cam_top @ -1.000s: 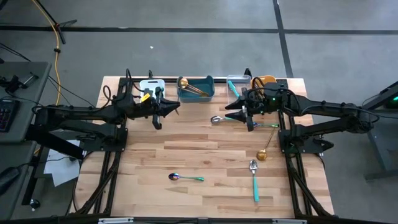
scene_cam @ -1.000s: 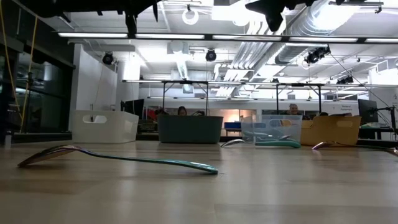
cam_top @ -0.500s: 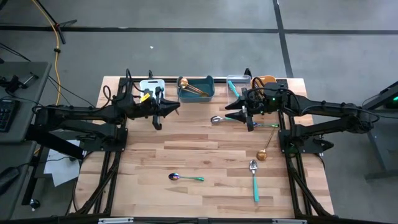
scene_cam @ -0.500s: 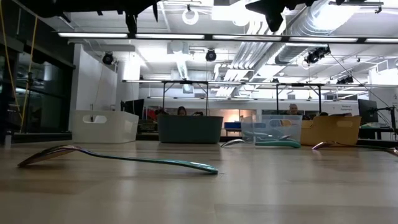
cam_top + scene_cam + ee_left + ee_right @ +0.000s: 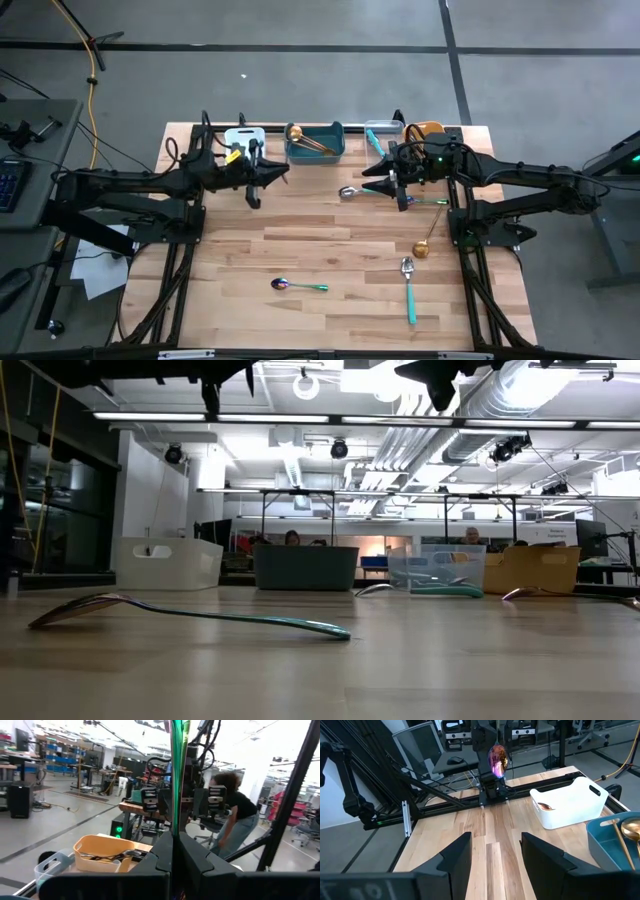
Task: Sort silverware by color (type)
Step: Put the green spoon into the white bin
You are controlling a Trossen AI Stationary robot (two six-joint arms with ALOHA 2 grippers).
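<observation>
My left gripper hovers at the table's far left, shut on a spoon with an iridescent purple-pink bowl and a green handle. Facing it from the right, my right gripper is open with nothing between its fingers. Flat on the table lie an iridescent spoon, a teal-handled silver spoon, a gold spoon, and another silver spoon under the right gripper. My left gripper pinches the spoon's green handle between its two shut fingers. The fingers come level from the table's left and lie across the handle. The handle stands upright above them, bowl down, clear of the table. What extends below the fingers is the bowl.
Along the far edge stand a white bin, a teal bin holding gold spoons, a clear bin and an orange bin. Bare wood stretches across the table's middle and near left. People stand in the room beyond.
</observation>
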